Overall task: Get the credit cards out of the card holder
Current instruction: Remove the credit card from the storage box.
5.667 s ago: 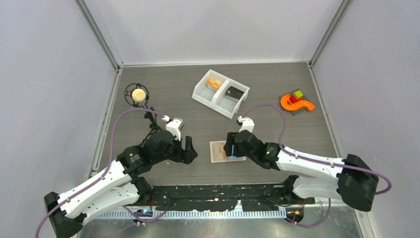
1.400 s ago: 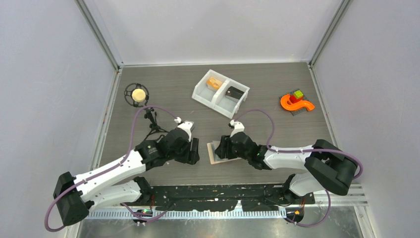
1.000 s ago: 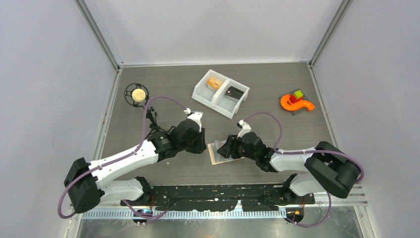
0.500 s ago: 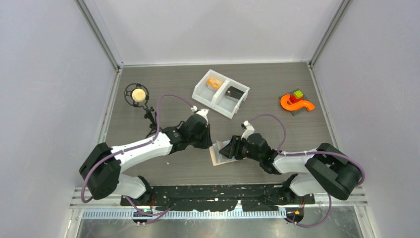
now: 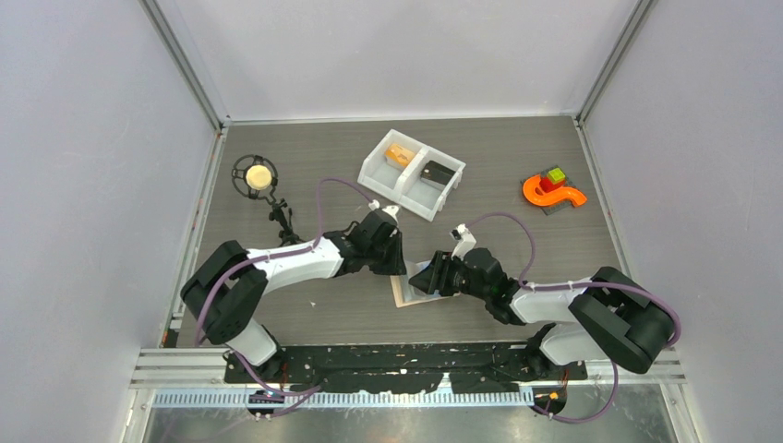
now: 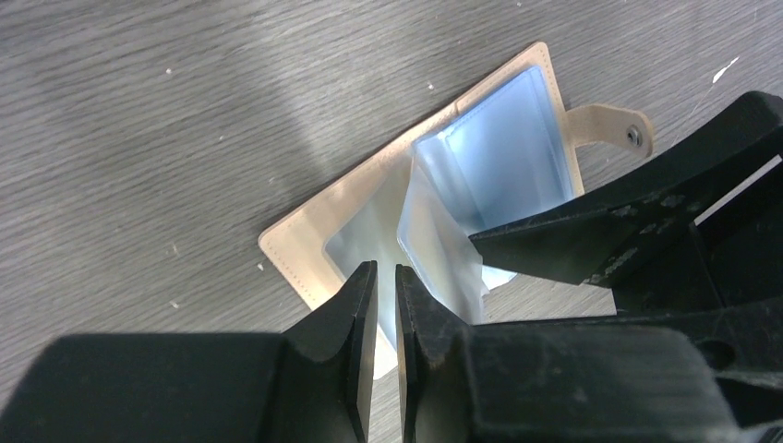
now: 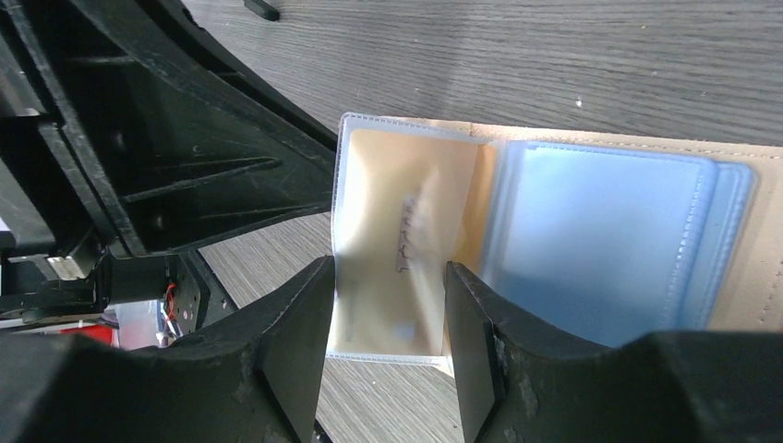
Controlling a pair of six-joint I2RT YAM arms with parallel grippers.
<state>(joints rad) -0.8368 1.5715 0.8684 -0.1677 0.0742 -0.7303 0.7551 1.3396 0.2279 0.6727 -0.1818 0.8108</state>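
The beige card holder (image 5: 406,293) lies open on the table between both grippers, its light blue sleeves (image 7: 600,231) showing. An orange-tan card (image 5: 399,155) and a dark card (image 5: 437,172) lie in the white bin. My left gripper (image 6: 386,269) is almost shut with a thin gap, its tips over the holder's (image 6: 305,235) near half, gripping nothing I can see. My right gripper (image 7: 388,268) is open and straddles a raised clear sleeve (image 7: 406,221) that looks tan with a dark scribble. I cannot tell if a card is inside it.
The white two-compartment bin (image 5: 380,172) stands behind the grippers. An orange curved toy with coloured blocks (image 5: 552,191) sits at the back right. A black stand holding a beige ball (image 5: 258,175) is at the back left. The right finger (image 6: 591,245) crosses the left wrist view.
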